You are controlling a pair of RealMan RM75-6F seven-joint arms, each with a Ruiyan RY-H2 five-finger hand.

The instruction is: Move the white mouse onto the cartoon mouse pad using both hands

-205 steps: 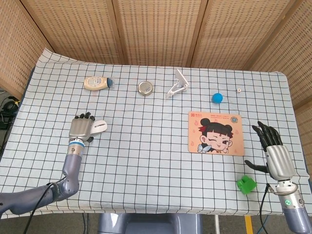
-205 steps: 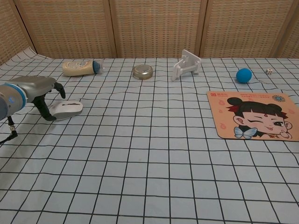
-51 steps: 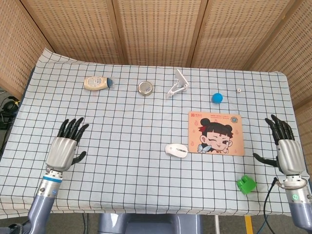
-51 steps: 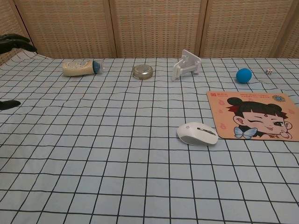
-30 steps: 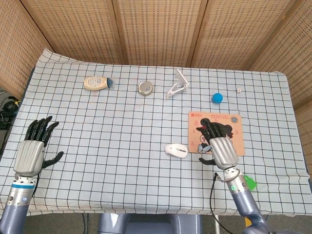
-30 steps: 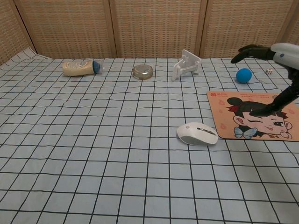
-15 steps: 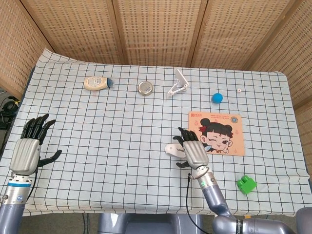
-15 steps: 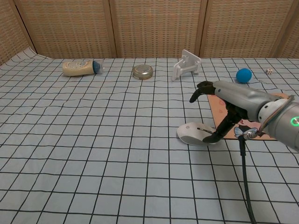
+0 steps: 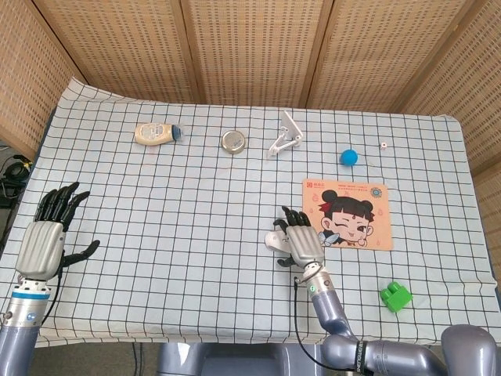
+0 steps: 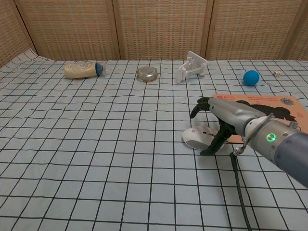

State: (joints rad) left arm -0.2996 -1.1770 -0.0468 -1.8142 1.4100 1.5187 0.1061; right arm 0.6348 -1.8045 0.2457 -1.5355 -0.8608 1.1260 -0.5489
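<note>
A: White squares with black lines cover the cloth on the worktop (image 9: 196, 235). Far on the left side the left hand (image 9: 43, 239) hangs by the edge. Its fingers are spread wide and it holds nothing.

B: What comes next as we go across?

A: At the back lie a tan bottle (image 9: 156, 133), a round tin (image 9: 232, 140) and a white bracket (image 9: 283, 135). Nearer the front is the white mouse (image 10: 198, 137). It lies on the cloth, just beside the left edge of the cartoon mouse pad (image 9: 356, 215). It is not on the pad yet.

B: And the other hand?

A: The right hand (image 9: 301, 244) is over the mouse. Its fingers curve down around it, and the thumb reaches down at the near side. I cannot tell if it has a real grip yet.

B: What could go wrong?

A: The mouse is smooth and round. I think it could slip out if the fingers close too loosely. A sideways push could also shove the pad along, because the mouse sits right by its edge. Further right are a blue ball (image 9: 349, 157) and a green block (image 9: 395, 296), well away.
</note>
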